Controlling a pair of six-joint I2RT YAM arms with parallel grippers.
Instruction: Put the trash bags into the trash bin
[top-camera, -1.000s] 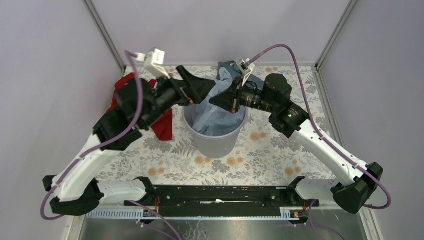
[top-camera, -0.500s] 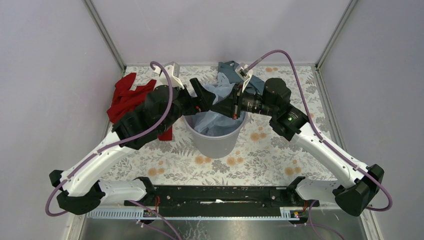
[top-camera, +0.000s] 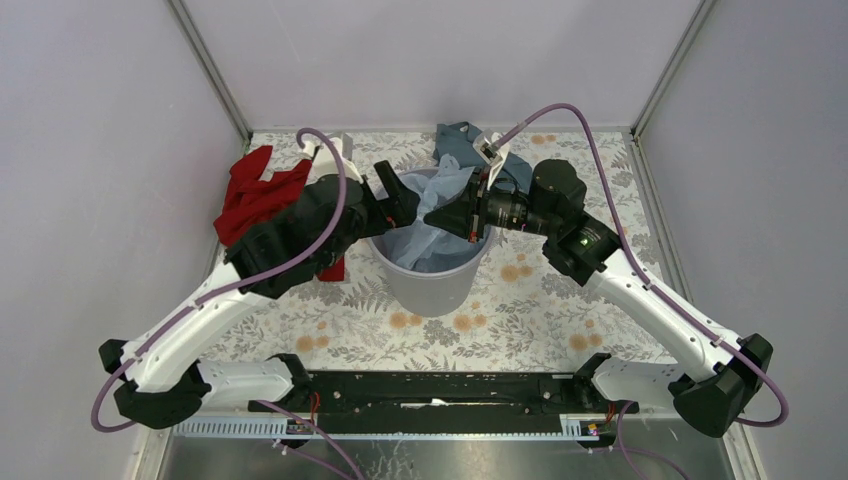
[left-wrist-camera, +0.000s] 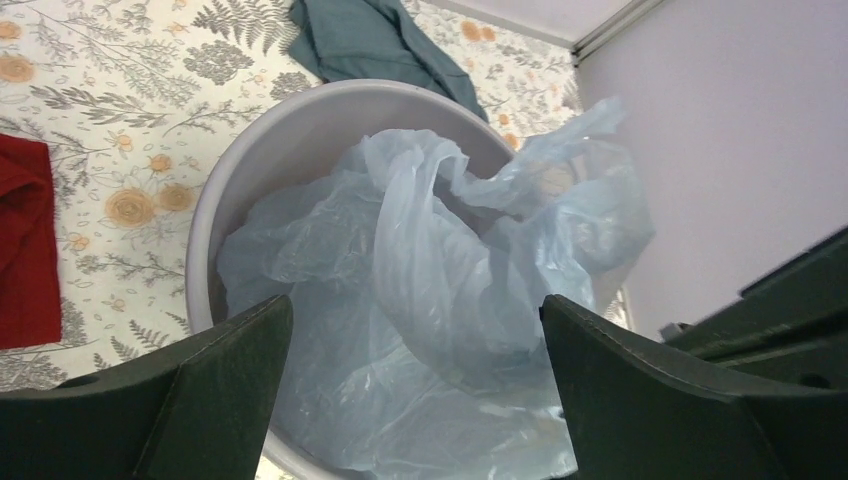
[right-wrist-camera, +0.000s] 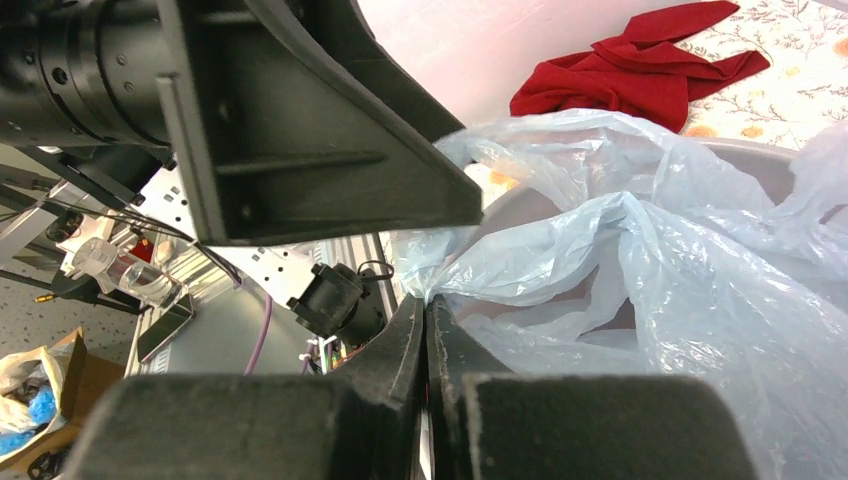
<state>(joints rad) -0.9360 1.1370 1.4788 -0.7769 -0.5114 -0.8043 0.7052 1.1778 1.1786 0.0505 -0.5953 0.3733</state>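
Observation:
The pale blue trash bag (top-camera: 432, 225) lies crumpled inside the round light grey trash bin (top-camera: 432, 285), and part of it rises over the far rim. In the left wrist view the bag (left-wrist-camera: 430, 300) fills the bin (left-wrist-camera: 215, 230). My left gripper (top-camera: 398, 200) hangs open and empty over the bin's left rim, its fingers (left-wrist-camera: 200, 400) on either side of the bag below. My right gripper (top-camera: 437, 216) is shut on a fold of the bag (right-wrist-camera: 560, 260) above the bin's mouth, close to the left gripper.
A red cloth (top-camera: 262, 200) lies on the floral table left of the bin, partly under my left arm. A dark teal-grey cloth (top-camera: 470, 140) lies behind the bin. Enclosure walls and corner posts stand close at the back and sides.
My left arm swung down to over the bin's left rim. My right gripper, still holding the bag, barely moved.

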